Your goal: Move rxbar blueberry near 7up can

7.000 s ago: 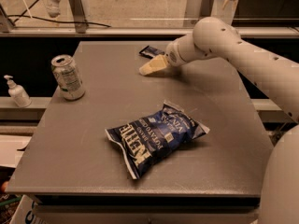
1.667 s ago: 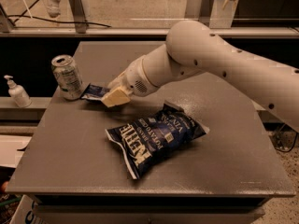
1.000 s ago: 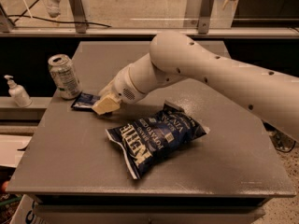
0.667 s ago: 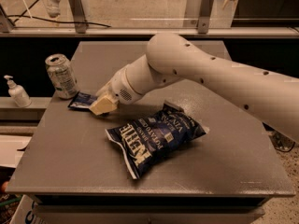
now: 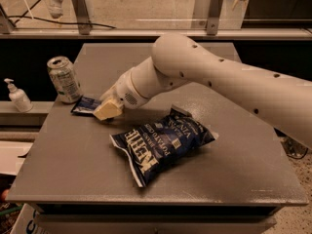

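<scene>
The rxbar blueberry (image 5: 84,105), a small flat dark blue wrapper, lies on the grey table (image 5: 234,145) at its left side, just right of and in front of the 7up can (image 5: 64,79). The silvery can stands upright near the table's left edge, a small gap from the bar. My gripper (image 5: 108,110) is low over the table at the bar's right end and is opening there. The white arm reaches in from the right.
A large crinkled blue Kettle chips bag (image 5: 163,139) lies mid-table, just right of and in front of the gripper. A small white pump bottle (image 5: 18,95) stands on a ledge left of the table. A railing runs behind the table.
The gripper carried the bar from the table's far side to the left, down beside the can. Over the last second it has barely moved, with the bar low at the table.
</scene>
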### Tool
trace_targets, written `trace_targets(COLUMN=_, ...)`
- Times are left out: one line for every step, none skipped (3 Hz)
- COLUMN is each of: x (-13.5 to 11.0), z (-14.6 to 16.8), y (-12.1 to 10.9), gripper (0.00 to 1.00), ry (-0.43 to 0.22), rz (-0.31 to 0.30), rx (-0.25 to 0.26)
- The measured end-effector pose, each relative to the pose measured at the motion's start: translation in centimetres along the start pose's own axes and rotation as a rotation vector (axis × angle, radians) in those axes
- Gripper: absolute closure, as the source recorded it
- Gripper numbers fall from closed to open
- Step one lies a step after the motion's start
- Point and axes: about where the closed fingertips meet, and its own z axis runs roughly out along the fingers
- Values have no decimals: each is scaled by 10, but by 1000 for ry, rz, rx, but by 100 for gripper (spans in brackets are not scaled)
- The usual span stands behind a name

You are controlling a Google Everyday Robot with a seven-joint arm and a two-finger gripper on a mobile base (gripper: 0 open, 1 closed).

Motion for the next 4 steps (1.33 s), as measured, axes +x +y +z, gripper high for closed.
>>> trace_targets(x=-2, z=2, y=1, gripper=12, ry=-3, rz=2, rx=-4)
trace_targets(x=-2, z=2, y=1, gripper=0, ry=-3, rz=2, rx=-4)
trace_targets(x=-1, z=0, y=0, gripper=0, ry=-12, rz=10, rx=-9)
trace_targets(x=-4, z=-19, y=-6, gripper=0, ry=-38, rz=17, rx=12)
